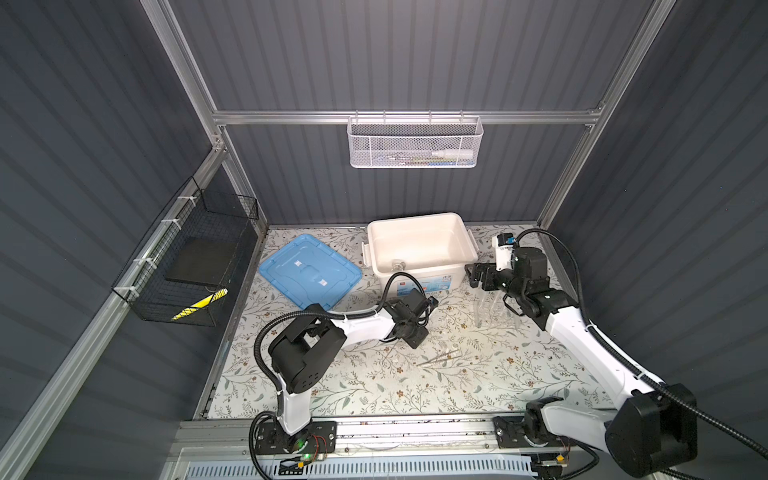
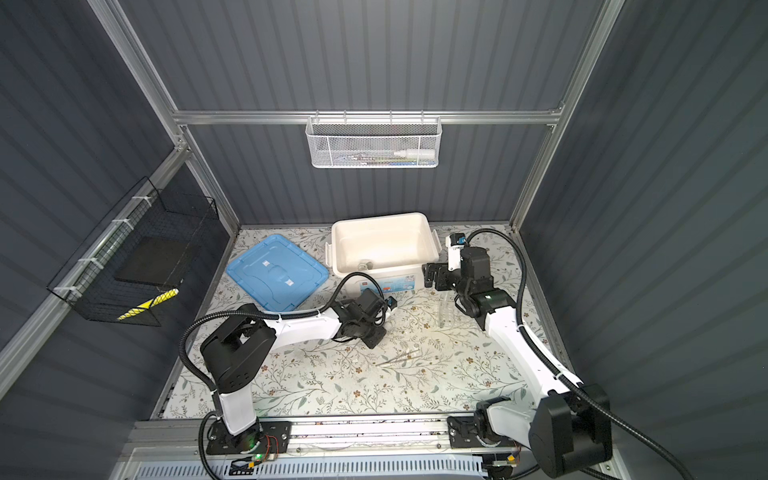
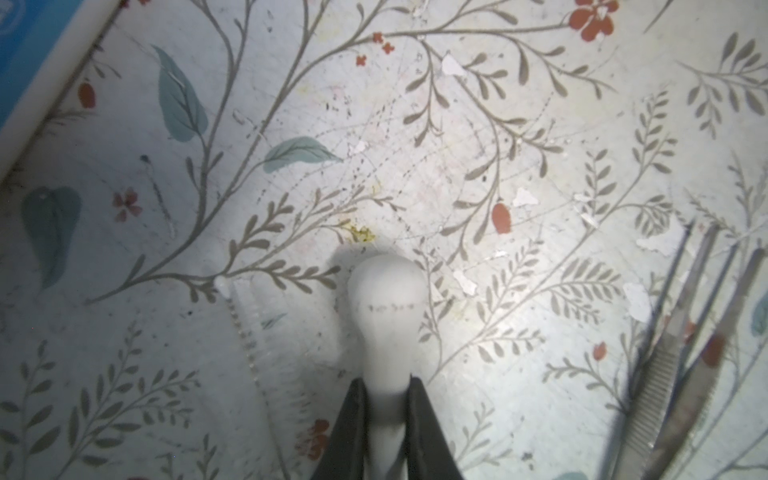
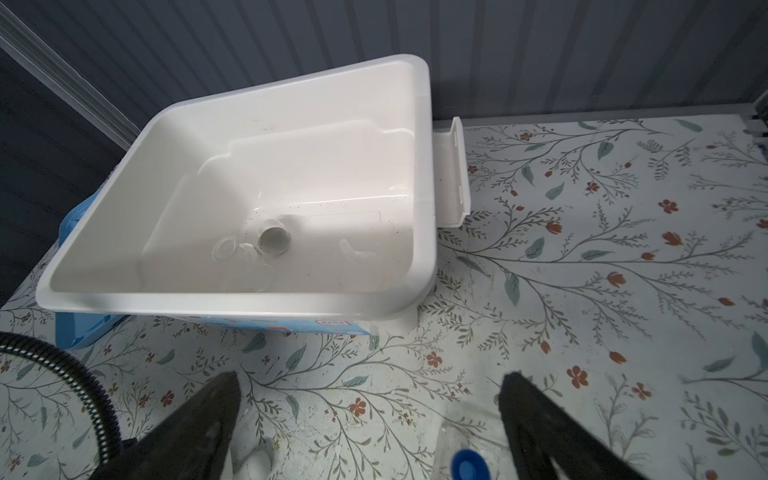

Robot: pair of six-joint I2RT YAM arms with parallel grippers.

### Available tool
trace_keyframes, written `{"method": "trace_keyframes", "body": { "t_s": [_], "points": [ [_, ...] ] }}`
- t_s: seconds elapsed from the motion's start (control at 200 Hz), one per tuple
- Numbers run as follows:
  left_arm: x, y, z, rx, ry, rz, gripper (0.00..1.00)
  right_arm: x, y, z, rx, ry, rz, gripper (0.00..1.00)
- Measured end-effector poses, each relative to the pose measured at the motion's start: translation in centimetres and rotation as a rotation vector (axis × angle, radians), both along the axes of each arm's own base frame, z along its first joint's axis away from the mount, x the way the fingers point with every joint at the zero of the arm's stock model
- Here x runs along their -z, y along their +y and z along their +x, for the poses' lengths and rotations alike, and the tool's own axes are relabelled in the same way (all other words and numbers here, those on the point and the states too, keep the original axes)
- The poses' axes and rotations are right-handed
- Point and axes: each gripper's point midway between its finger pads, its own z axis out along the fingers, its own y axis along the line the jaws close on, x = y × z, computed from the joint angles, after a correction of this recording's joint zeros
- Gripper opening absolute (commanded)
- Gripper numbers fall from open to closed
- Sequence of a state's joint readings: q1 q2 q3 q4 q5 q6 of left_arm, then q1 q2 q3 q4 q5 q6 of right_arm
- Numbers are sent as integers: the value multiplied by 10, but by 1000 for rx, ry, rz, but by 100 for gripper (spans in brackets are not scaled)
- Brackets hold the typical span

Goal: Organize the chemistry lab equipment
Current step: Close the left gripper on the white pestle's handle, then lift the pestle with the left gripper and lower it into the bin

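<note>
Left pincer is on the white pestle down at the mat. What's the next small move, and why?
Probably a short straight lift. The left pincer seems closed on the handle of the pestle, its head low by the mat; the mortar already lies in the open cream box, so raising it clears the way there.

- Pestle (image 3: 386, 299): white, with a bulb-shaped head. Its handle is clamped between the fingers of the left gripper (image 3: 387, 382), head out over the mat (image 1: 374, 386).
- Tweezers (image 1: 440, 357): thin metal, lying flat on the mat near its centre, apart from the pestle.
- Mortar (image 4: 274, 241): small, white, lying on its side on the floor of the box (image 4: 249, 299), open mouth visible.
- Dish (image 4: 226, 249): clear glass, just beside the mortar.
- Rack (image 1: 494, 311): clear, standing upright on the mat to the right of the tweezers.
- Tube cap (image 4: 469, 465): blue. Only one shows, and the number of tubes cannot be told.
</note>
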State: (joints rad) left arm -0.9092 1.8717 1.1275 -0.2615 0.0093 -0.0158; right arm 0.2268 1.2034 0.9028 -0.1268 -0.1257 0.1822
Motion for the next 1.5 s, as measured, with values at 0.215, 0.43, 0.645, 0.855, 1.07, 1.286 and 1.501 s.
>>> {"method": "trace_keyframes", "body": {
  "t_s": [0.215, 0.43, 0.645, 0.855, 1.07, 1.286, 1.501],
  "points": [
    [-31, -4, -2, 18, -22, -60, 8, 1, 0, 0, 2, 2, 0, 99],
    [-119, -18, 8, 76, -167, -185, 8, 12, -2, -3, 10, 23, 5, 99],
    [-200, -29, 30, 162, -352, -236, 8, 11, -2, -3, 14, 18, 14, 99],
    [-243, -15, 84, 184, -445, -258, 9, 8, -3, -3, 13, 7, 17, 99],
    [-238, -16, 132, 252, -454, -229, 11, 6, -4, -2, 16, 0, 20, 99],
    [-212, -36, 159, 352, -401, -225, 12, 6, -5, -1, 19, -7, 23, 99],
    [-170, -39, 187, 381, -329, -202, 12, 13, -5, 1, 16, 6, 23, 99]
  ]
}}
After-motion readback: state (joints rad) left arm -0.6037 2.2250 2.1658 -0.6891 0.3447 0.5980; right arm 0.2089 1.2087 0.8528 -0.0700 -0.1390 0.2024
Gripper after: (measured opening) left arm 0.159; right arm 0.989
